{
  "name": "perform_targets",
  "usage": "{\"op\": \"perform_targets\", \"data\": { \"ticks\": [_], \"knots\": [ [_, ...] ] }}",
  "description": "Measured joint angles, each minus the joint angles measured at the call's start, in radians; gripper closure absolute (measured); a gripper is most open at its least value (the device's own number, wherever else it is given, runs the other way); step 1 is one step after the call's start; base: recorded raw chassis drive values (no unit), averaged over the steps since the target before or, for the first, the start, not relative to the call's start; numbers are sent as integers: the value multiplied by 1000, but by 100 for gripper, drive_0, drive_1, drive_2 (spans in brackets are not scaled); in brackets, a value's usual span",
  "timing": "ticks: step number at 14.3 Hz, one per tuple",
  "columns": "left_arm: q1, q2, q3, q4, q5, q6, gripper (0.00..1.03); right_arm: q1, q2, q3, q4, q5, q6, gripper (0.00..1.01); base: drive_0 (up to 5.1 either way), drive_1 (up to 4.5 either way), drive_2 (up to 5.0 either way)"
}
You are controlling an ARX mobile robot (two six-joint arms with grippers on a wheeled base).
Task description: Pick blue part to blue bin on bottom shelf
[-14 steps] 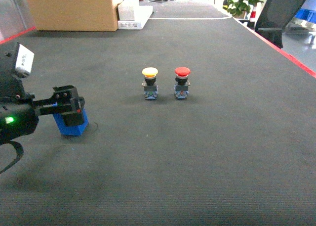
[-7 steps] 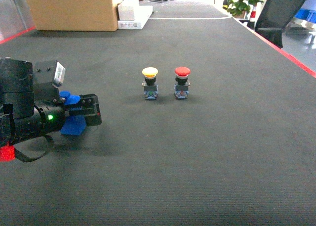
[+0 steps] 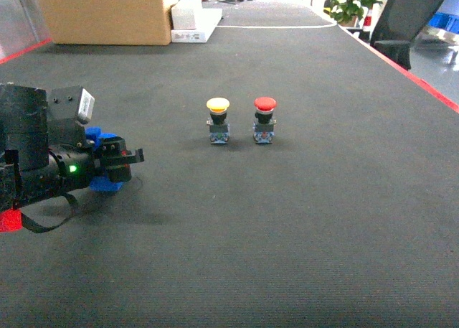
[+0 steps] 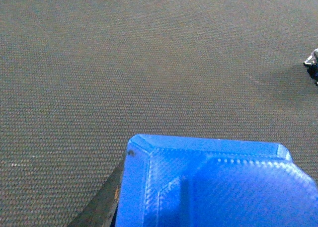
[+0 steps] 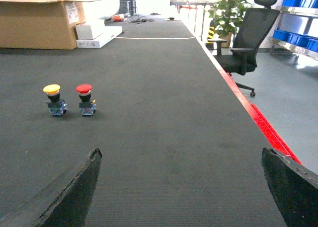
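The left gripper (image 3: 123, 161) sits at the left edge of the head view, low over the dark counter (image 3: 301, 220). Its black fingers (image 3: 133, 156) point toward the right of the frame and close around the blue part (image 3: 106, 177), whose blue plastic shows both above and below them. From this angle the fingers look shut on the part, though whether it is lifted clear of the counter or just resting on it cannot be told.

In the left wrist view the blue part (image 4: 213, 187) fills the lower right of the frame, very close to the lens, with a bevelled upper edge running across the picture. A sliver of one dark finger shows at its lower left. That places the part directly between the fingers rather than ahead of them. Its long axis cannot be judged, since most of it is hidden.

The right gripper (image 5: 184, 187) is seen only in its own wrist view. Its two dark fingers stand at the bottom left and bottom right corners, spread wide with nothing between them. It does not appear in the head view, so the left arm is plainly the one at the part.

Near the centre of the head view stand a yellow push button (image 3: 218, 120) and a red push button (image 3: 265, 118), side by side and well apart from the blue part. A cardboard box (image 3: 100, 12) sits at the upper left.

Blue bins on a shelf rack are visible in the background, well away from the blue part, so the carry most likely lies ahead.
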Motion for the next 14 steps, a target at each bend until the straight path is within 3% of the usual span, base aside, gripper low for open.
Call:
{"op": "perform_targets", "data": {
  "ticks": [2, 4, 5, 6, 10, 14],
  "knots": [
    [0, -29, -58, 29, -5, -2, 57, 0, 0, 0, 0, 0, 0, 3, 0, 0, 0],
    [3, -168, -227, 135, -21, -42, 57, 0, 0, 0, 0, 0, 0, 3, 0, 0, 0],
    [3, -298, -335, 172, -51, -38, 57, 0, 0, 0, 0, 0, 0, 3, 0, 0, 0],
    [3, -458, -444, 133, -74, -26, 57, 0, 0, 0, 0, 0, 0, 3, 0, 0, 0],
    [-31, -1147, -710, -230, -133, 0, 57, 0, 0, 0, 0, 0, 0, 3, 0, 0, 0],
    [-156, -1743, -762, -670, -303, -8, 57, 0, 0, 0, 0, 0, 0, 3, 0, 0, 0]
  ]
}}
